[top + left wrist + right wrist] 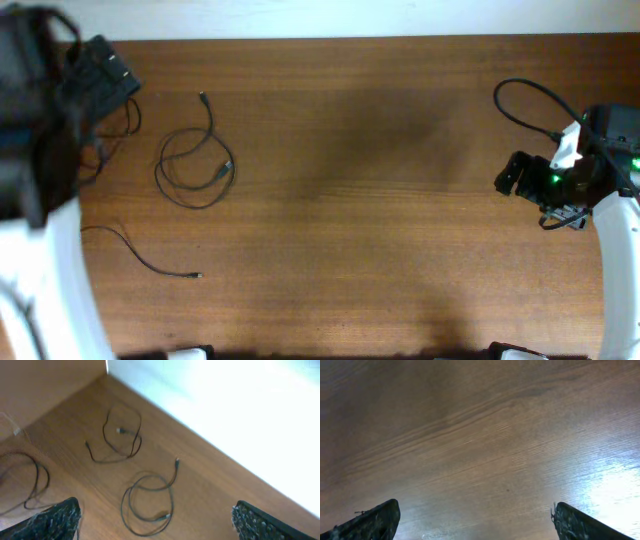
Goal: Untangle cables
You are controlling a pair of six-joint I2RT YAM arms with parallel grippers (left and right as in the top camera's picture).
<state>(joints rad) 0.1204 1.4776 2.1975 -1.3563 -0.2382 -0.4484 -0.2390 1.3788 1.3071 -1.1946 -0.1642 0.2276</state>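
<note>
Three thin black cords with small plug ends lie on the left part of the table, each apart from the others, and I see no knot joining them. The thin black cord coiled in a loose double loop (220,171) has one tail running toward the far edge. Nearer me, the thin black cord lying in a long shallow curve (150,264) ends in a small plug, and its other end goes under the left arm. The thin black cord bent in small loops (137,117) lies just beside the dark body of the left arm (95,80); part of it is hidden, so I cannot tell its full run. All of them rest flat on the brown wood-grain tabletop (380,200). In the left wrist view the left gripper (157,517) hangs above the coiled cord with its fingers (57,520) spread wide and nothing between them. The right gripper (477,520) is well apart from the cords, over bare wood at the right side, its black fingers (577,522) likewise spread and holding nothing. The right arm (560,175) shows a small green light (553,180) and a white tag-like piece (568,148); any print on it is too small to read.
</note>
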